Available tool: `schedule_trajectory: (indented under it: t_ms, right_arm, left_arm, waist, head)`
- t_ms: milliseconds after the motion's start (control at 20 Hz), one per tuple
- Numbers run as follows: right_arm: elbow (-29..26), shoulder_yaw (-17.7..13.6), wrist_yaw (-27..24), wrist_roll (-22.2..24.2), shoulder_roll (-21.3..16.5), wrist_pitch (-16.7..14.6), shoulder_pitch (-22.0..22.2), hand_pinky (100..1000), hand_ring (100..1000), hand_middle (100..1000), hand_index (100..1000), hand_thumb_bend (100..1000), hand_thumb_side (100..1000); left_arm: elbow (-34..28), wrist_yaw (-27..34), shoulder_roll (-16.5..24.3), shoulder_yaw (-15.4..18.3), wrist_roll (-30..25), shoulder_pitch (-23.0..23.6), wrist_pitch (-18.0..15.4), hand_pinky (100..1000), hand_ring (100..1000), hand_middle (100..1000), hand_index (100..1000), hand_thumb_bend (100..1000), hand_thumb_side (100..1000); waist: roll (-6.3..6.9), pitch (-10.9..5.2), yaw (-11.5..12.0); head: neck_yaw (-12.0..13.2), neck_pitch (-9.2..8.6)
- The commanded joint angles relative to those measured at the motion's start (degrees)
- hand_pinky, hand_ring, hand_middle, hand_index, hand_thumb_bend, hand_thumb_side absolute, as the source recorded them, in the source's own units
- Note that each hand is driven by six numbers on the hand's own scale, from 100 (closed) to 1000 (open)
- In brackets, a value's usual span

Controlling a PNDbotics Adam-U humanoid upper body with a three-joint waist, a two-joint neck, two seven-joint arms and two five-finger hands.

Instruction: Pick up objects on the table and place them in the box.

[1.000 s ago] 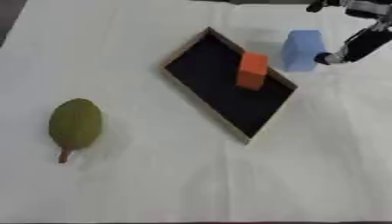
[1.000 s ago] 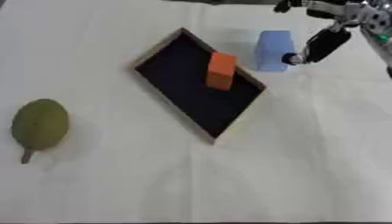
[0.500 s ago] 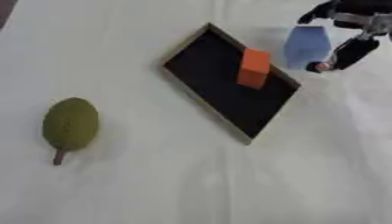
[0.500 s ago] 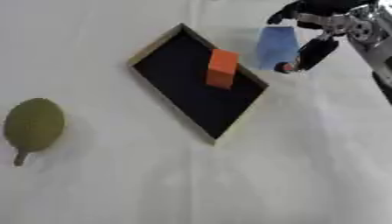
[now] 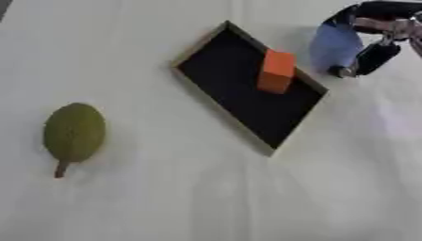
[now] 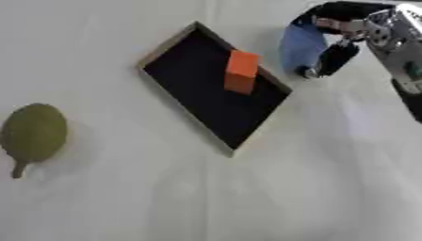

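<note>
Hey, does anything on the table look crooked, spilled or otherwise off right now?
Nothing spilled or damaged. The box lies askew on the table, the orange block standing inside against its right wall.

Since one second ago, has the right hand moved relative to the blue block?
Yes. The right hand was beside the blue block's right side; now its fingers curl over the top, with the thumb at the lower right.

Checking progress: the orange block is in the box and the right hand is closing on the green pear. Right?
Not quite. The right hand is closing on the blue block beside the box, as the right eye view shows; the orange block is in the box.
</note>
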Motion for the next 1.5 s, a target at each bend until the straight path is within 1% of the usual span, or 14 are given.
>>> schedule_trajectory:
  t_ms: [50,200,350,400,450,650,800,950,1150,1300,1500]
  right_arm:
    - [-2.27,-1.52,-2.29,-3.35,-1.49,2.28,-0.87,878,816,572,710,156,121]
    - [-4.27,-1.61,-3.97,-5.88,-1.78,4.41,-0.83,874,798,551,690,111,110]
    - [-6.8,-1.43,-5.24,-5.97,-2.36,5.59,-0.68,870,784,536,675,112,109]
    - [-7.65,-1.36,-5.63,-5.66,-2.49,5.91,-0.69,868,780,534,671,117,214]
    - [-8.49,-1.25,-6.03,-5.33,-2.56,6.15,-0.75,867,778,534,672,110,105]
    - [-12.13,-0.12,-7.4,-3.42,-2.25,6.77,-1.6,867,776,539,676,112,100]
    - [-13.6,1.65,-7.81,-1.25,-0.42,6.81,-3.62,867,776,543,680,117,101]
    - [-12.56,3.46,-6.86,0.53,2.37,6.46,-6.07,867,778,550,686,126,108]
    - [-10.0,5.36,-5.46,2.0,6.38,5.29,-8.89,866,779,555,690,116,109]
    - [-8.21,6.45,-4.73,2.56,8.91,4.4,-10.53,864,778,555,690,107,108]
    - [-6.42,7.19,-4.17,2.69,11.36,3.48,-11.83,863,776,554,688,100,103]
  left_arm:
    - [-0.98,0.27,0.73,0.6,-0.3,-0.19,0.04,937,799,651,816,100,589]
    - [-0.98,0.27,0.66,0.49,-0.54,-0.14,0.24,937,799,651,817,100,589]
    - [-0.98,0.25,0.63,0.47,-0.7,0.09,0.36,936,799,651,817,100,590]
    - [-0.98,0.26,0.61,0.46,-0.68,0.14,0.43,936,799,651,817,100,590]
    - [-0.98,0.29,0.6,0.43,-0.67,0.16,0.48,936,799,651,817,100,591]
    - [-0.98,0.31,0.6,0.26,-0.59,0.24,0.74,935,799,652,817,100,592]
    - [-0.98,0.37,0.57,-0.02,-0.63,0.06,0.95,934,799,652,817,100,593]
    - [-0.98,0.47,0.55,-0.27,-0.69,-0.18,1.06,933,798,651,816,100,593]
    - [-0.98,0.54,0.56,-0.46,-0.62,-0.34,1.09,932,798,651,816,100,594]
    - [-0.98,0.6,0.57,-0.6,-0.59,-0.6,1.04,931,798,652,816,100,595]
    - [-0.98,0.64,0.49,-0.7,-0.68,-0.95,0.97,932,799,652,816,100,595]
  waist:
    - [0.26,-1.62,-0.27]
    - [0.31,-2.13,-0.63]
    - [0.44,-2.9,-1.1]
    - [0.45,-3.17,-1.27]
    - [0.47,-3.48,-1.45]
    - [0.48,-4.59,-2.01]
    - [0.36,-5.35,-2.05]
    - [0.24,-5.93,-1.62]
    - [0.03,-6.36,-1.08]
    - [-0.23,-6.37,-0.6]
    - [-0.67,-5.95,0.34]
  head:
    - [0.04,-0.37]
    - [0.09,-0.08]
    - [0.24,0.44]
    - [0.22,0.59]
    - [0.2,0.74]
    - [0.23,1.36]
    - [-0.08,1.69]
    - [-0.49,1.85]
    - [-1.09,2.08]
    - [-1.66,2.3]
    - [-2.32,2.3]
